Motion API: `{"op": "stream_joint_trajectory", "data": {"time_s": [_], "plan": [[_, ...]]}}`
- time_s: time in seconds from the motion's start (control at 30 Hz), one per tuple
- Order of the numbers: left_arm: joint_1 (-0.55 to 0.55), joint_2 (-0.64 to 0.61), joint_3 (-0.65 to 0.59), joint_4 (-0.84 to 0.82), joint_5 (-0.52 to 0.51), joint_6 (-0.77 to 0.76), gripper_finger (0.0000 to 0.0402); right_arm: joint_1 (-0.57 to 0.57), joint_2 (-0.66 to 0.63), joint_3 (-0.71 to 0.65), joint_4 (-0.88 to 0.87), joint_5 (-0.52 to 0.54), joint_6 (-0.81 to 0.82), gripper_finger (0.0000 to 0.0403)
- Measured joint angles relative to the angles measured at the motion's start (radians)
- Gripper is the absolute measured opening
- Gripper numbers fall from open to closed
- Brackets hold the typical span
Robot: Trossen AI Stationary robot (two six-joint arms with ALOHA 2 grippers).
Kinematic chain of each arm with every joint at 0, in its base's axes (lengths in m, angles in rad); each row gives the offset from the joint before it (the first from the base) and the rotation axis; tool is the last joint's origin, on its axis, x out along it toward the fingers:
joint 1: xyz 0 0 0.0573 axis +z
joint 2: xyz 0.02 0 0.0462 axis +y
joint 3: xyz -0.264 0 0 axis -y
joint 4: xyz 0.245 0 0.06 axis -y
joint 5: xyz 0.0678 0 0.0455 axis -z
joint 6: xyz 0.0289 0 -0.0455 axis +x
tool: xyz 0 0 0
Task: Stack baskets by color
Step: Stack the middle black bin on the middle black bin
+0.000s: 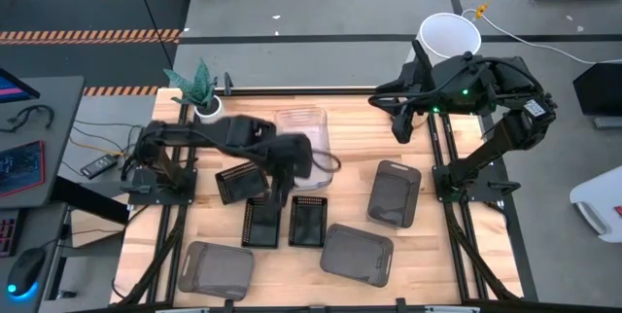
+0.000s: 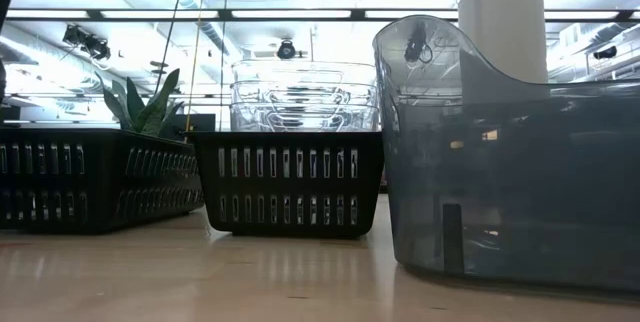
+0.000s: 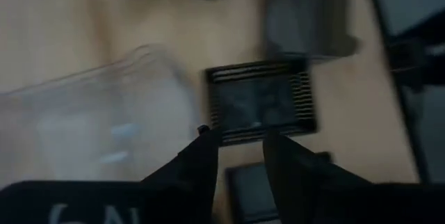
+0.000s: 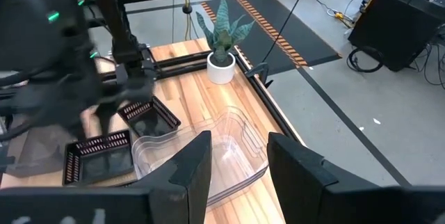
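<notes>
Your left gripper (image 3: 240, 140), fingers parted and empty, hovers beside the clear baskets (image 1: 303, 130); centre over one black slatted basket (image 3: 261, 102) before descending.

Three black baskets (image 1: 251, 204), three grey baskets (image 1: 394, 193), stacked clear baskets (image 1: 303, 130).

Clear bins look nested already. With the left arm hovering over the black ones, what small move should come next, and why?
Probably lower the left pincer onto the black slatted basket just ahead of it. The clear stack already sits nested, three black baskets lie apart on the table, and nothing shows between the fingers. The right pincer waits open at the table's far edge.
</notes>
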Motion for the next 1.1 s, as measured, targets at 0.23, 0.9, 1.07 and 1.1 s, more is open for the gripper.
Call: {"op": "stream_joint_trajectory", "data": {"time_s": [0.23, 0.9, 1.07, 1.1], "plan": [[-0.057, 0.023, -0.176, 0.125, 0.036, -0.015, 0.0101, 0.017, 0.0, 0.0, 0.007, 0.0, -0.001, 0.0145], [-0.229, 0.023, -0.512, 0.258, 0.282, -0.298, 0.0024, 0.026, 0.0, 0.0, 0.001, 0.0, -0.021, 0.0145], [-0.307, 0.023, -0.53, 0.33, 0.203, -0.482, 0.0049, 0.043, 0.0, 0.0, 0.0, 0.0, -0.043, 0.0145], [-0.326, 0.023, -0.53, 0.342, 0.162, -0.504, 0.006, 0.047, 0.0, 0.0, 0.0, 0.0, -0.047, 0.0145]]}}
